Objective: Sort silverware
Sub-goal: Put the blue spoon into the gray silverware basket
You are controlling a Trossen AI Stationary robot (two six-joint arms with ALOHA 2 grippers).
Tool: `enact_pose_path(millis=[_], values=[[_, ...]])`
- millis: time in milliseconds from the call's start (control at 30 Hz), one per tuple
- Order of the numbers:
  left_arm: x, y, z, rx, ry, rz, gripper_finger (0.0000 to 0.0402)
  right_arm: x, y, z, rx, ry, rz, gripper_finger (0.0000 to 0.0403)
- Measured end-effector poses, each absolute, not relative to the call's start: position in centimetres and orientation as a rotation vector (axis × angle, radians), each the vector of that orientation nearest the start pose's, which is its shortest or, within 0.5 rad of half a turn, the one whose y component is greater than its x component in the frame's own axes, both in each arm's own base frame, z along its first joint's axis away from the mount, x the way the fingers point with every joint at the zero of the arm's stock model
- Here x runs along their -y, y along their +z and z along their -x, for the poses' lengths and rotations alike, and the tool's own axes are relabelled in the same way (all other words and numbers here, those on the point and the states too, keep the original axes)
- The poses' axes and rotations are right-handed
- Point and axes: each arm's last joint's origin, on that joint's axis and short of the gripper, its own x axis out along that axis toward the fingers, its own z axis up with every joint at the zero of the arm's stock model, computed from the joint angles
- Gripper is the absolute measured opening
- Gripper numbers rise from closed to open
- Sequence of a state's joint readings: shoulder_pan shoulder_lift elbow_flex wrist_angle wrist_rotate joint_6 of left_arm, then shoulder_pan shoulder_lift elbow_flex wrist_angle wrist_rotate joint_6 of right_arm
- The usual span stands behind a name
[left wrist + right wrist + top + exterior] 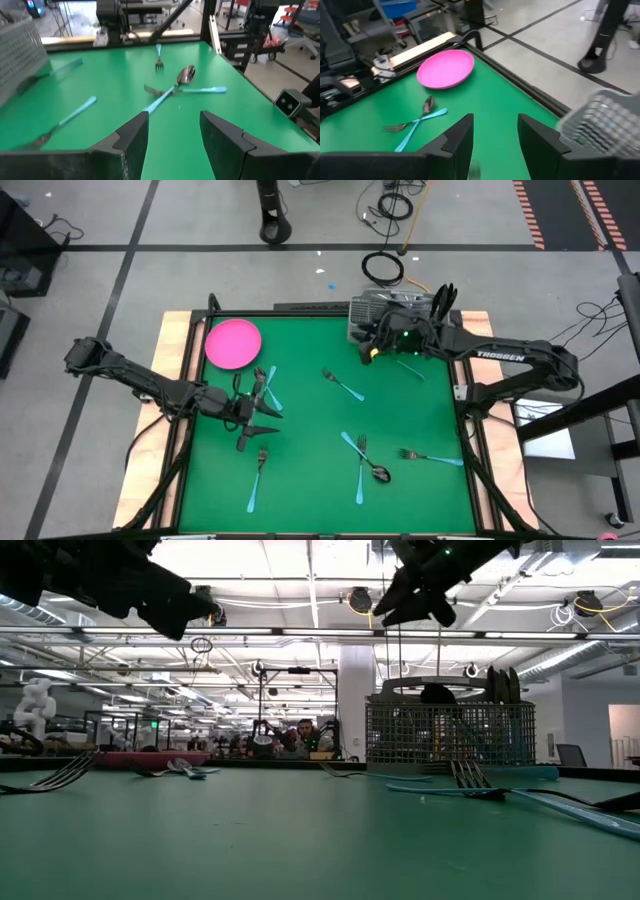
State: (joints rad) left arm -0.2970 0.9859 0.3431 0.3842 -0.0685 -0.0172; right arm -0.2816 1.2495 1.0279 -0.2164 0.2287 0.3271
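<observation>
Several pieces of silverware [361, 463] lie scattered across the green surface [310, 415], each finger-thin, with light-blue plastic handles and dark grey metal heads. From the high view I count roughly eight loose pieces, though where they cross I cannot separate them for certain. One crossed pair [266, 388] sits just below the pink plate [233, 343]; the right wrist view shows it as a blue-handled fork over a blue-handled spoon. One blue-handled fork [342, 385] lies alone near the middle. One blue-handled fork [257, 478] lies toward the near left. Another pair, a blue-handled fork and a blue-handled spoon, crosses at centre front, and one blue-handled fork [432, 457] rests to its right. More pieces stand upright in the one wire-mesh caddy [377, 313] at the far edge; I cannot count them.

My left gripper [252, 423] hangs above the surface beside the crossed pair below the plate, jaws part open with nothing between them. My right gripper [372, 348] hovers just in front of the caddy, jaws parted and empty in the wrist view. One person shows far off in the room behind.
</observation>
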Motion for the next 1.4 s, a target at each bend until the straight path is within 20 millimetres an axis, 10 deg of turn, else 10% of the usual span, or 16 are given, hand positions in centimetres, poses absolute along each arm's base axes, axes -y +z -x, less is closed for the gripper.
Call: enact_pose_path(millis=[600,1400], values=[[4.3,21.1,-14.1,-0.369,0.019,0.010,0.0180,6.5,27.9,-37.0,-0.449,-0.423,-0.362,0.0141],[4.1,21.4,-13.1,-0.353,0.055,-0.034,0.0180,4.4,15.7,-54.2,-0.669,-0.345,-0.346,0.0141]])
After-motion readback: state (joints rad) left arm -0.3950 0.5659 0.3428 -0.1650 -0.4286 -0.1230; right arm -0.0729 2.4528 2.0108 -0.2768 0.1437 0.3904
